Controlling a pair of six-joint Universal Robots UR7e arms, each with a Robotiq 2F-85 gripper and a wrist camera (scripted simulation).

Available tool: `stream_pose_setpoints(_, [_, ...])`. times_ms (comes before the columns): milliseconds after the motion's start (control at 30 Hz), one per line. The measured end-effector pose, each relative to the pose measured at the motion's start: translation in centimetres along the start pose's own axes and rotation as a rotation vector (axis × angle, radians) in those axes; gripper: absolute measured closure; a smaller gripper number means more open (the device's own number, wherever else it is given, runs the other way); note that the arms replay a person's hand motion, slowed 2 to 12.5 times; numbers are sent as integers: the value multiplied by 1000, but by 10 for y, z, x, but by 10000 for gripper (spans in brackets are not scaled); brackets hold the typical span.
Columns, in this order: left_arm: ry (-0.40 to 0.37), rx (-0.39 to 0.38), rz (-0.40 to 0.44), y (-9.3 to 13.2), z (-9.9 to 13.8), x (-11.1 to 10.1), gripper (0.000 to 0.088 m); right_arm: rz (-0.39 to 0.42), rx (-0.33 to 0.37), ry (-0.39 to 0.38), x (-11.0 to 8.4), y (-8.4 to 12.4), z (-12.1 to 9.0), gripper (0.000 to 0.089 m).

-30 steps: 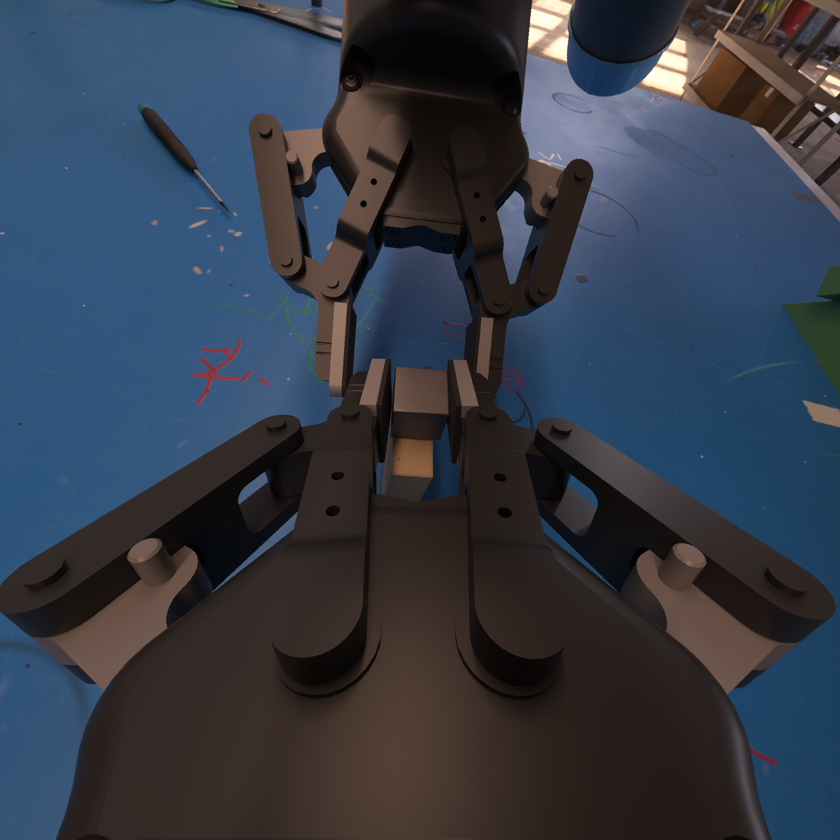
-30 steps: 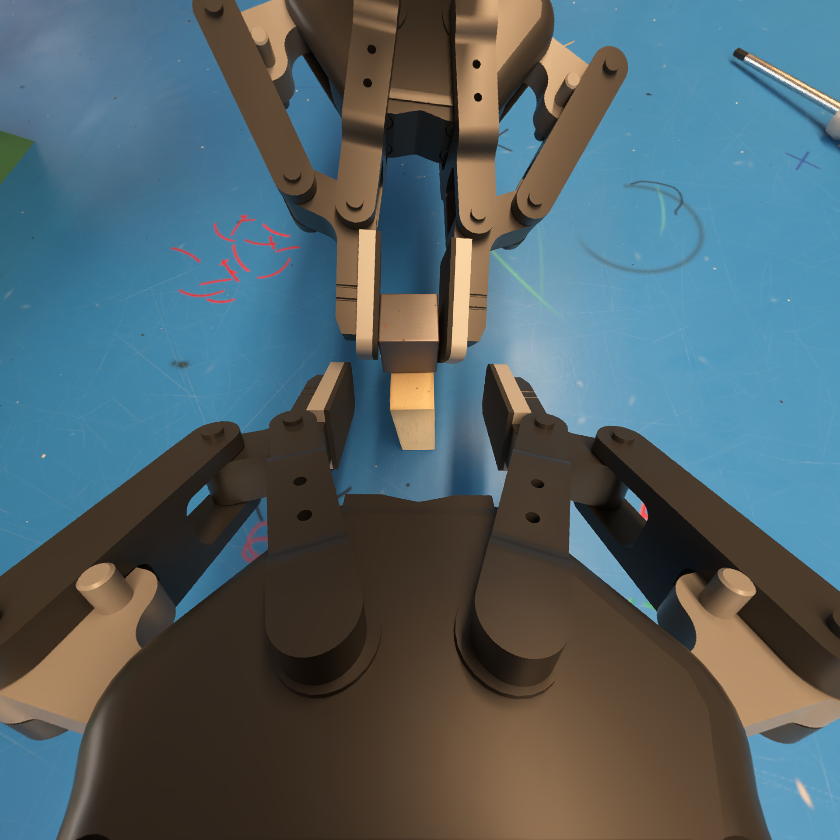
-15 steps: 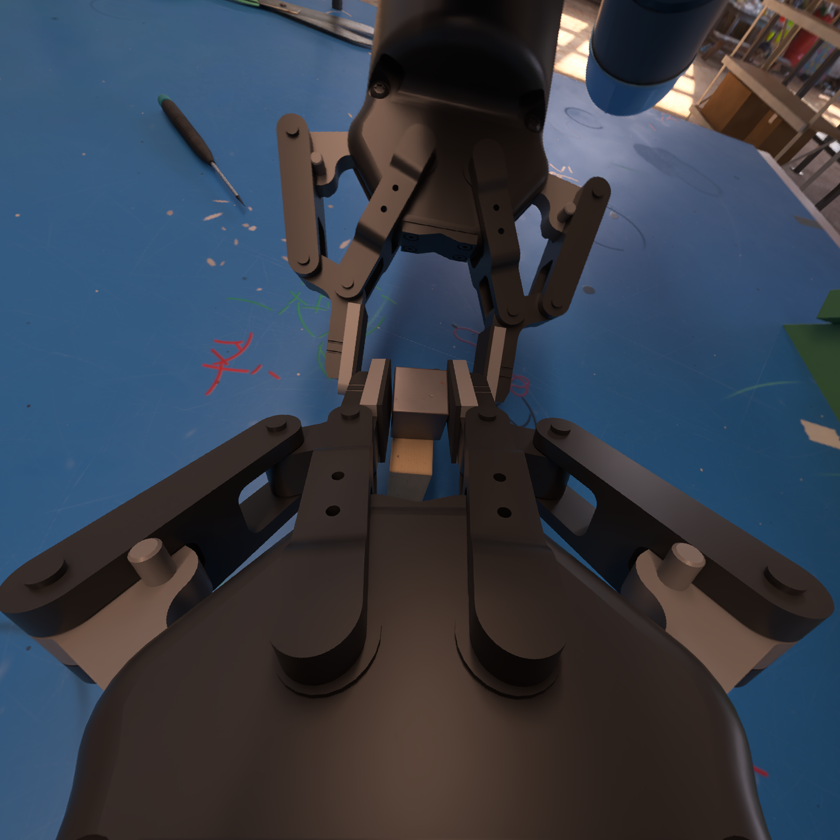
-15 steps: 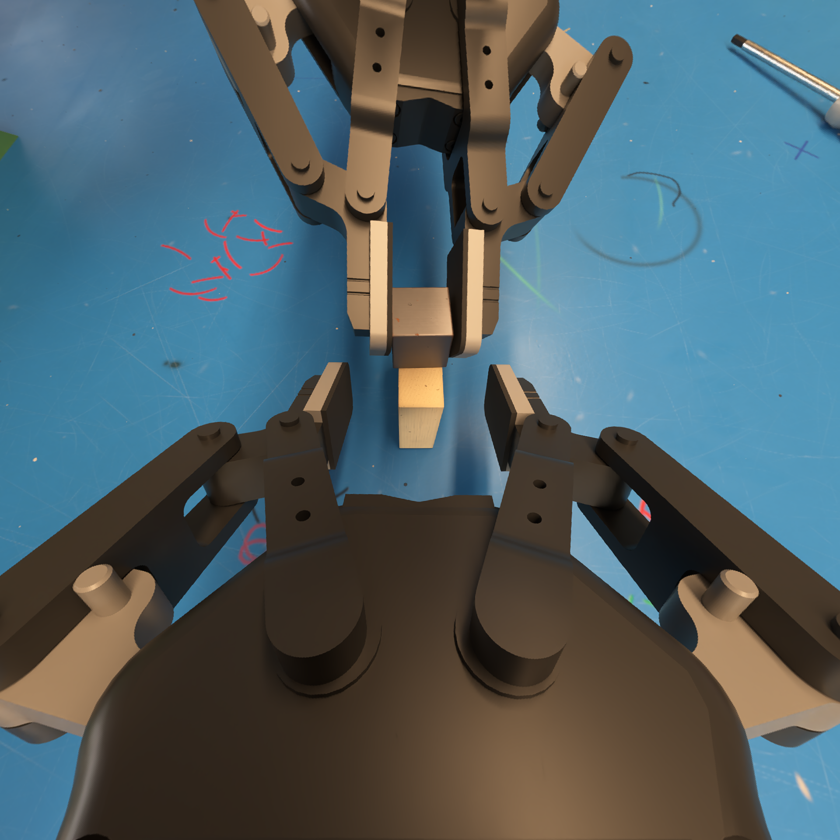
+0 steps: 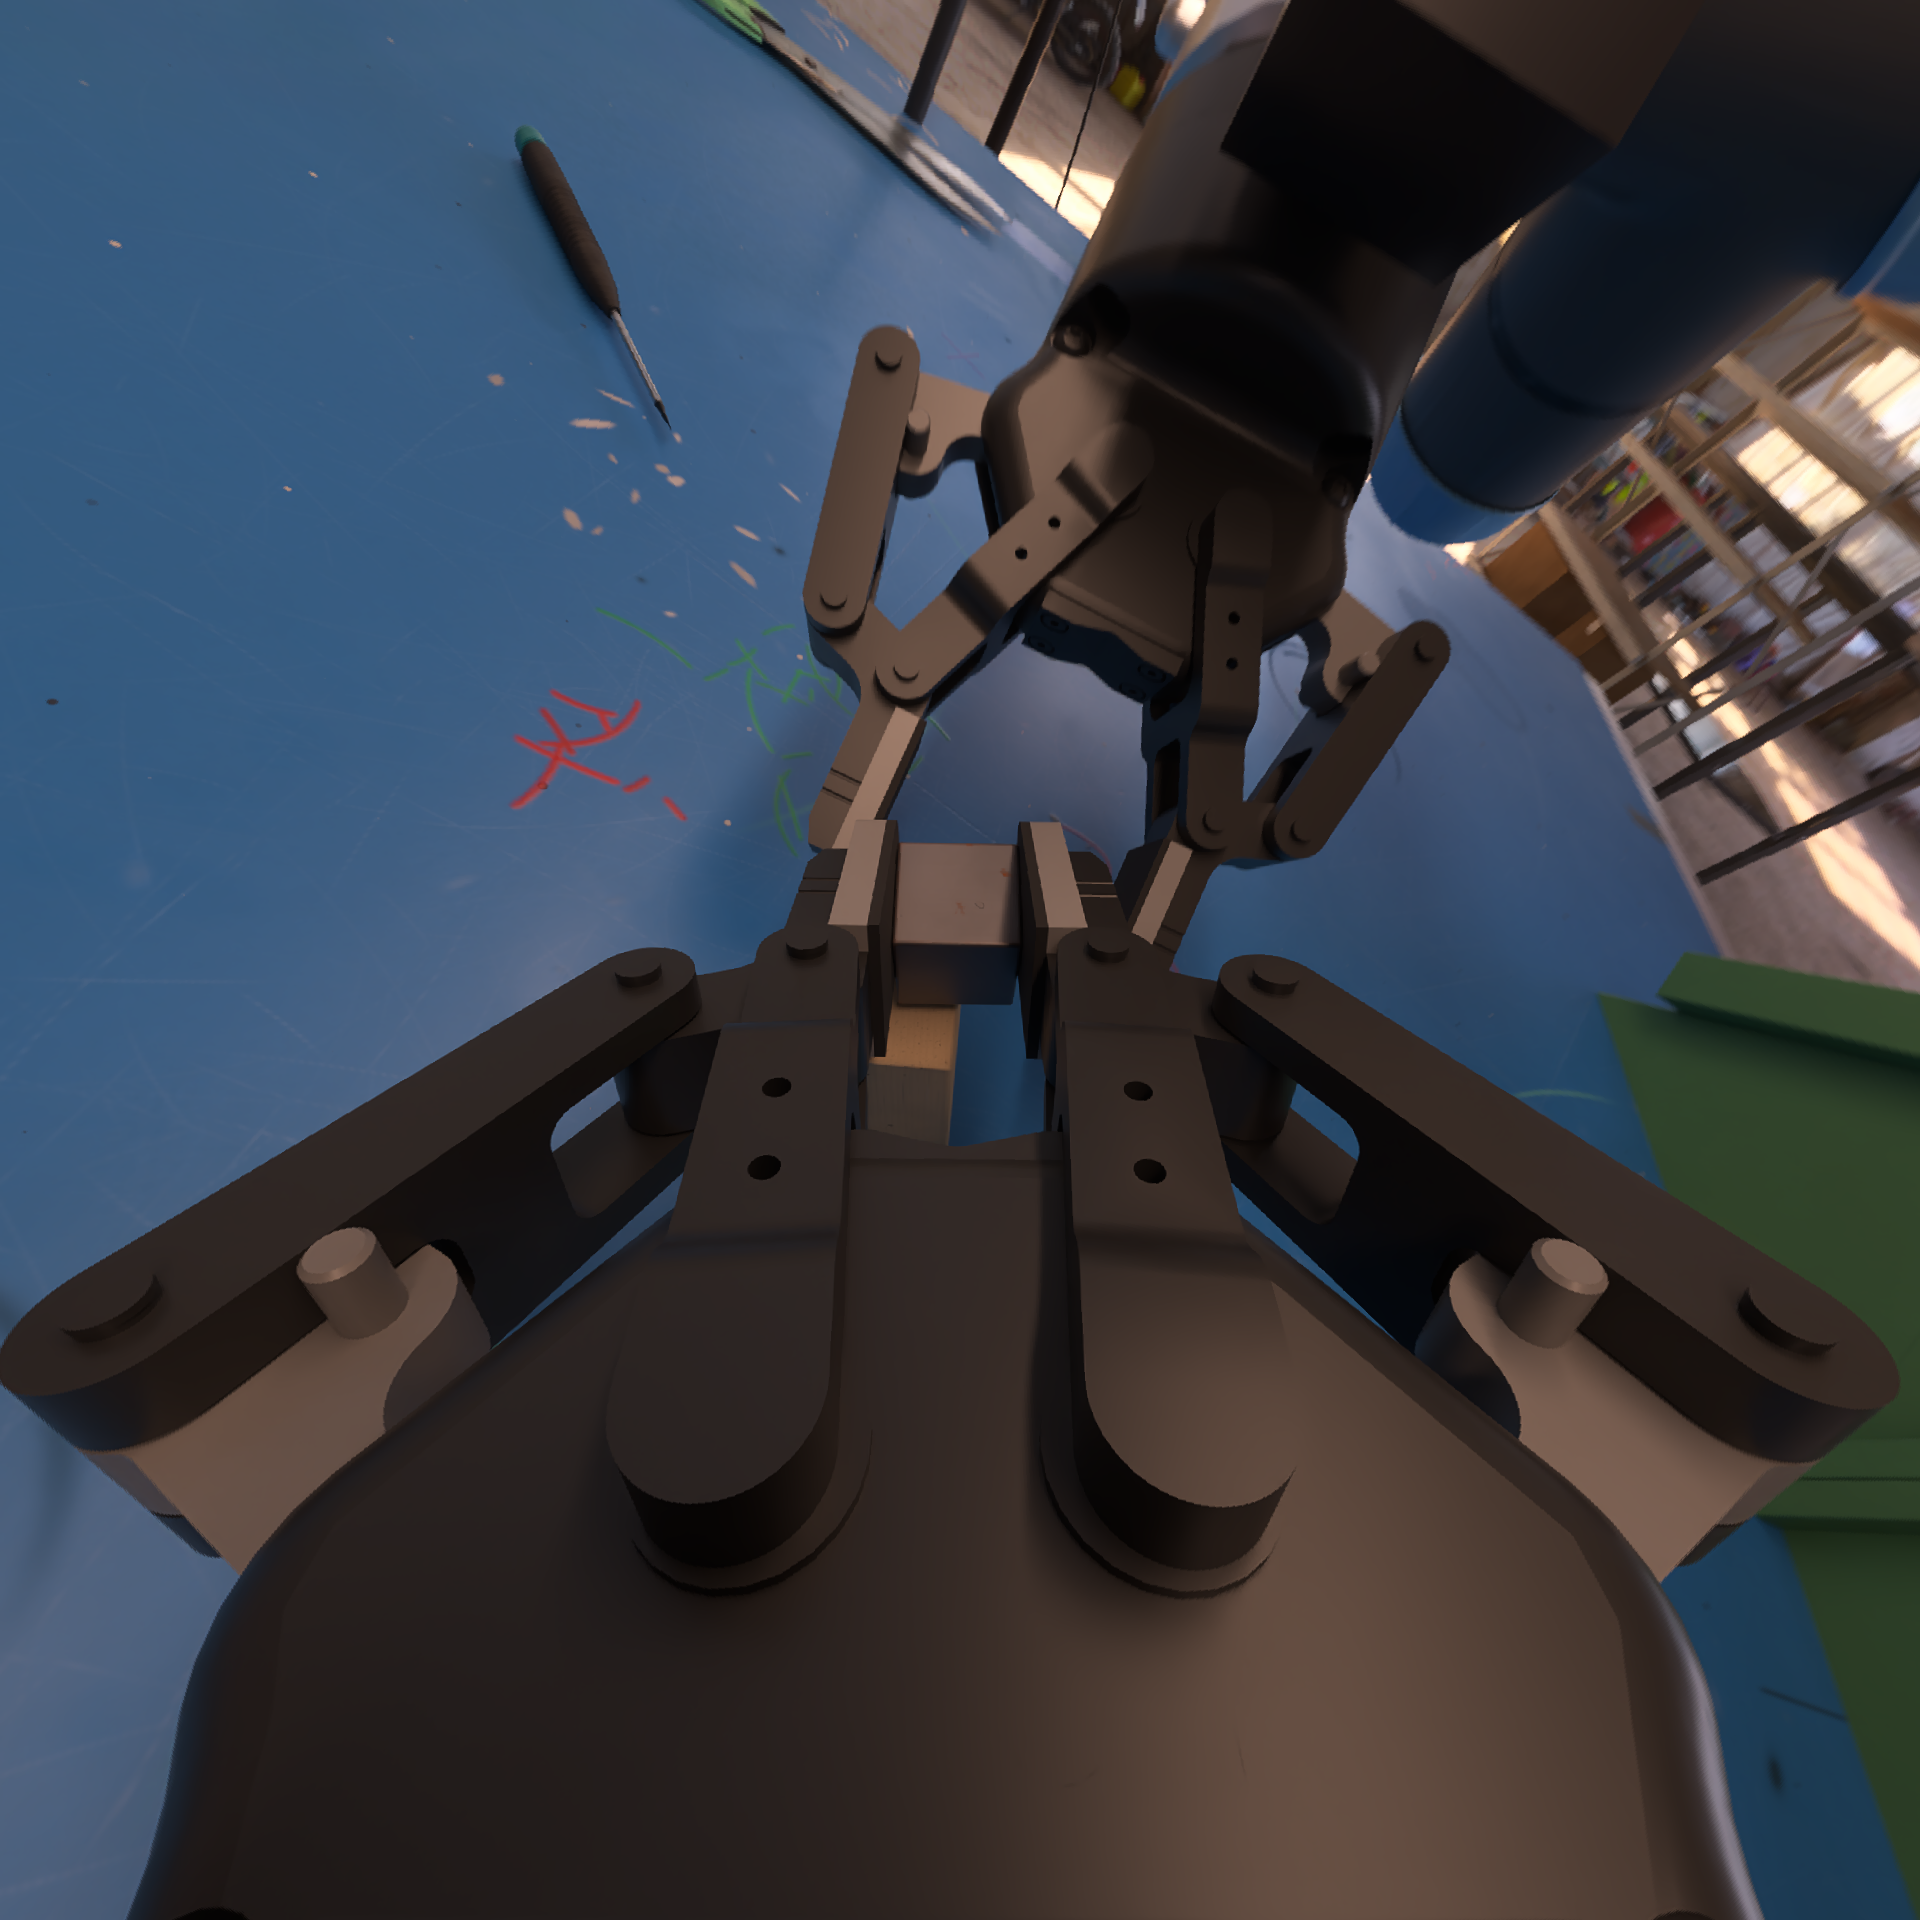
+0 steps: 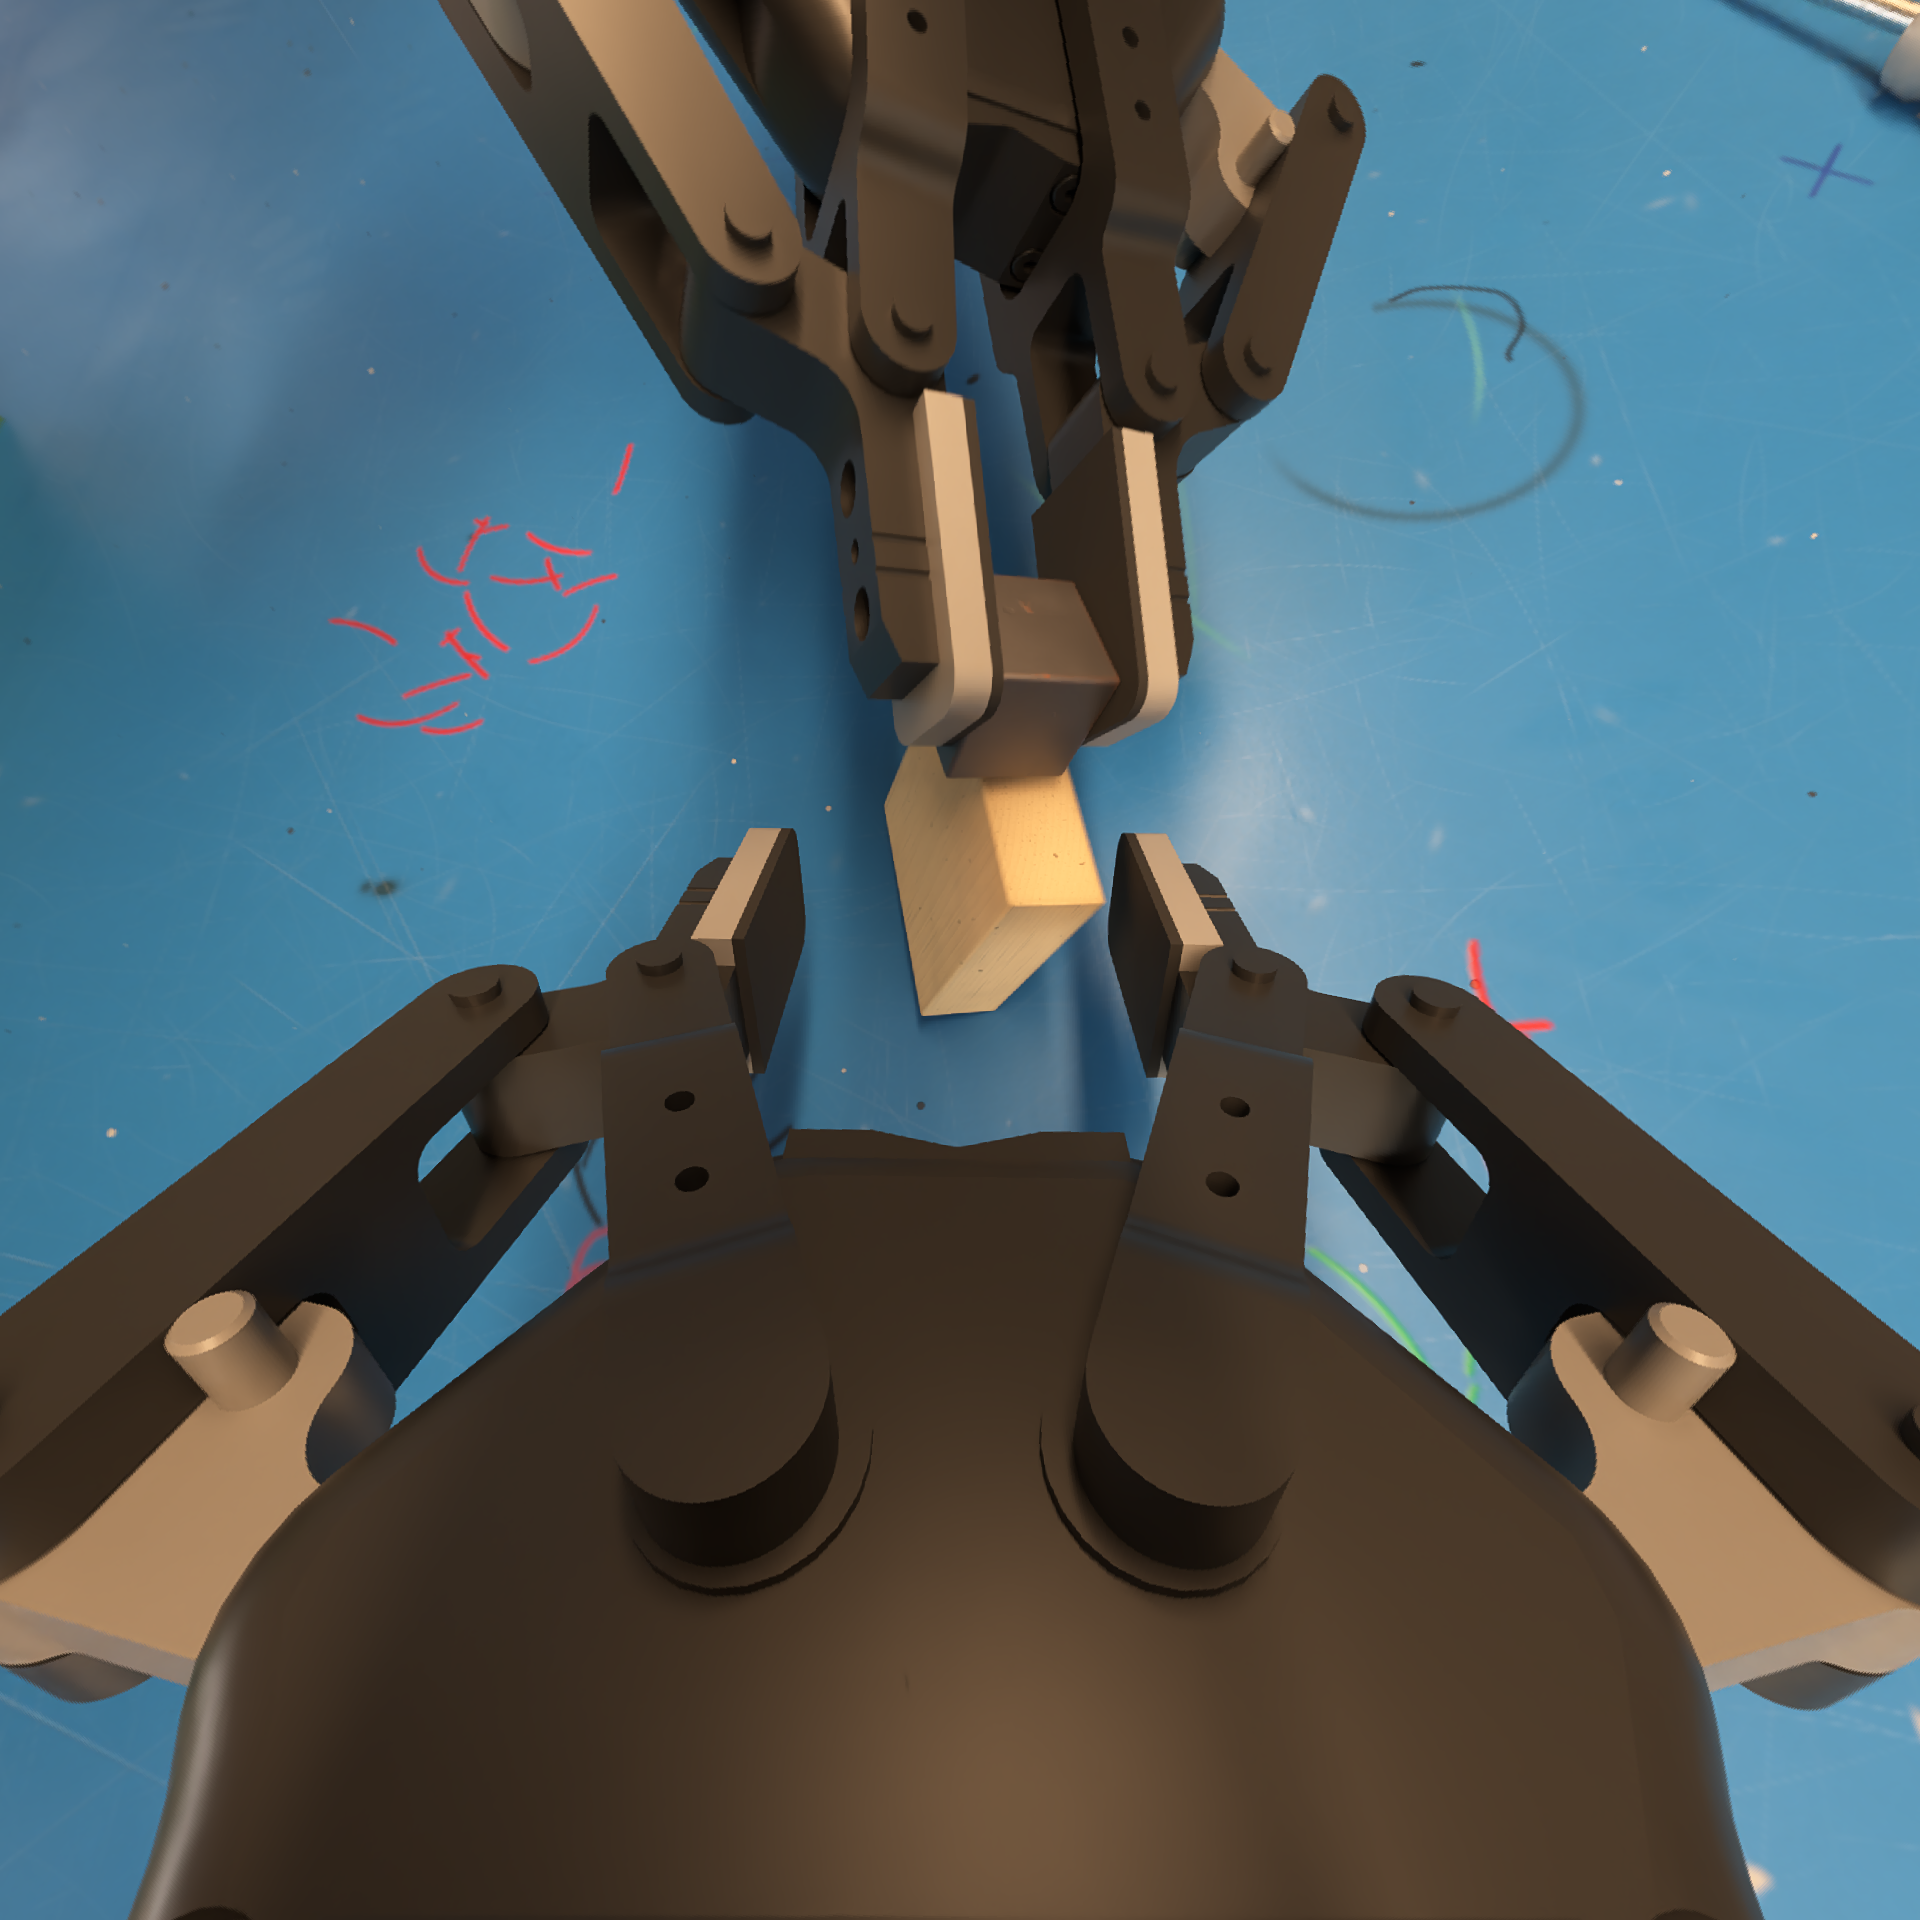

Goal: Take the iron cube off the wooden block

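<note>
My left gripper (image 5: 954,902) is shut on the grey iron cube (image 5: 951,894), one pad on each side. In the right wrist view the same gripper (image 6: 1039,691) holds the cube (image 6: 1044,675) just above the pale wooden block (image 6: 992,894). The block stands tilted on the blue table, and its top end is at the cube's underside; I cannot tell if they touch. In the left wrist view only a strip of the block (image 5: 914,1075) shows below the cube. My right gripper (image 6: 956,925) is open, one finger on each side of the block without touching it. It shows opposite in the left wrist view (image 5: 997,842).
A small screwdriver (image 5: 582,260) lies on the blue table (image 5: 260,623) at the far left. A green sheet (image 5: 1787,1195) lies at the right. The table edge (image 5: 1538,644) runs at the upper right, with shelving beyond. Pen scribbles (image 6: 488,623) mark the surface.
My left gripper has tilted and turned with the cube in it. The wooden block has tipped from upright to leaning. My right gripper has stayed open around it.
</note>
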State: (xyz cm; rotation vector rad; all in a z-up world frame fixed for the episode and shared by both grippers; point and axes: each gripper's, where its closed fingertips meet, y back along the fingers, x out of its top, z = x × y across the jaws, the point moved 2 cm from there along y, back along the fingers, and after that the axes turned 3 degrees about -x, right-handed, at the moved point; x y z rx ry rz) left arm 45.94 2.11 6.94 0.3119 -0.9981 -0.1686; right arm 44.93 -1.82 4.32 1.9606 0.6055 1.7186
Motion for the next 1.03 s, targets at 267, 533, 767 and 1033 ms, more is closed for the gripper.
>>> stream_pose_setpoints(267, [112, -57, 117, 11, 5, 21, 680, 36, 60, -104, 5, 0, -2, 357])
stream_pose_setpoints(533, [178, -85, 224, 18, 12, 43, 680, 92, 130, -178, 14, -1, -8, 352])
stream_pose_setpoints(767, [169, -104, 256, 13, 21, 52, 680, 104, 156, -197, 18, -5, -14, 340])
stream_pose_setpoints(1033, [98, -97, 226, 0, 28, 50, 680, 126, 200, -232, 24, -9, -21, 340])
